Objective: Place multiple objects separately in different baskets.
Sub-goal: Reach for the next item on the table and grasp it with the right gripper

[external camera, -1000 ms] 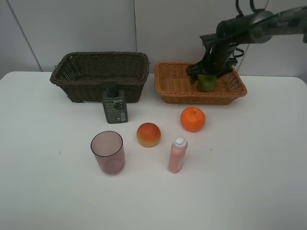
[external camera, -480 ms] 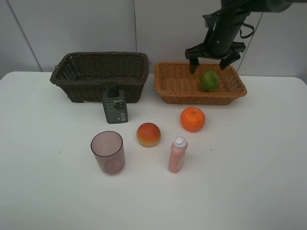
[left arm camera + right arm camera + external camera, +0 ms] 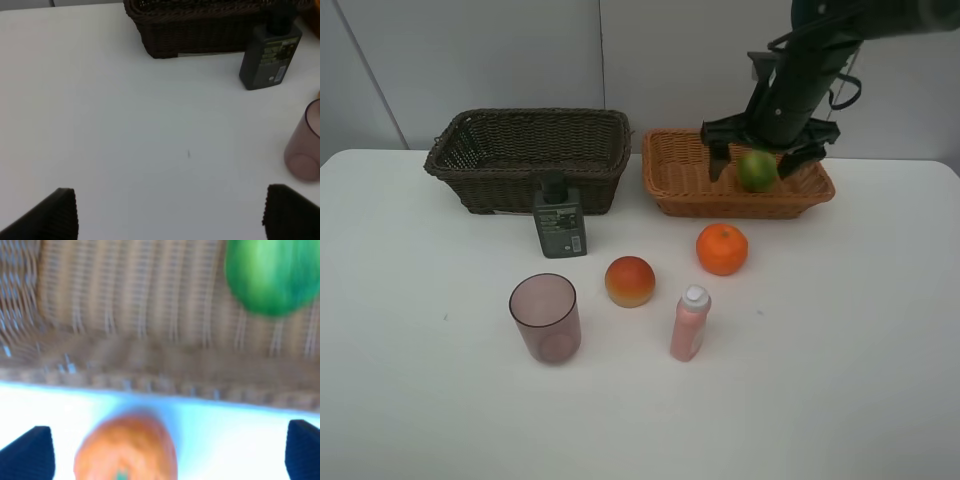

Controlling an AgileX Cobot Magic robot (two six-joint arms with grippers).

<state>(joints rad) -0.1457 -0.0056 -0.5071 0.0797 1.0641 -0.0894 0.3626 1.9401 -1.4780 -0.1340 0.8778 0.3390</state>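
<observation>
My right hand (image 3: pixel 754 162) has released the green citrus (image 3: pixel 757 171) into the light basket (image 3: pixel 682 186) at the far edge of the desk (image 3: pixel 840 350) and hangs just above it, jaws wide. 1 item sorted; the orange (image 3: pixel 722 248) nearby looks next. Left hand (image 3: pixel 175 215) waits wide, empty.

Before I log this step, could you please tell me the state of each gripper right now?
Left gripper: open, holding nothing.
Right gripper: open, holding nothing; the green citrus lies in the light basket.

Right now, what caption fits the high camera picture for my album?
Open right gripper above the light wicker basket, green citrus inside; orange nearby on the white table.
</observation>
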